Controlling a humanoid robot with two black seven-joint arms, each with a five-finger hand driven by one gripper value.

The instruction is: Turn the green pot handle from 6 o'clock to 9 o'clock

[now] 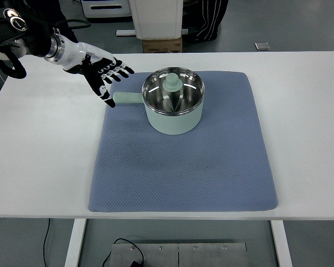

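Note:
A pale green pot (173, 108) with a shiny steel inside stands on the far part of a blue mat (183, 167). Its green handle (128, 98) points left, toward the picture's left edge. A green knob sits on top of the pot's clear glass lid. My left hand (107, 77) comes in from the upper left. Its fingers are spread and hold nothing. It hovers just above and left of the handle's end, with the thumb tip close to it. The right arm does not show.
The mat lies on a white table (39, 156). Behind the table stand a white base (156, 19) and a cardboard box (162, 45). A cable (47, 242) hangs below the front edge.

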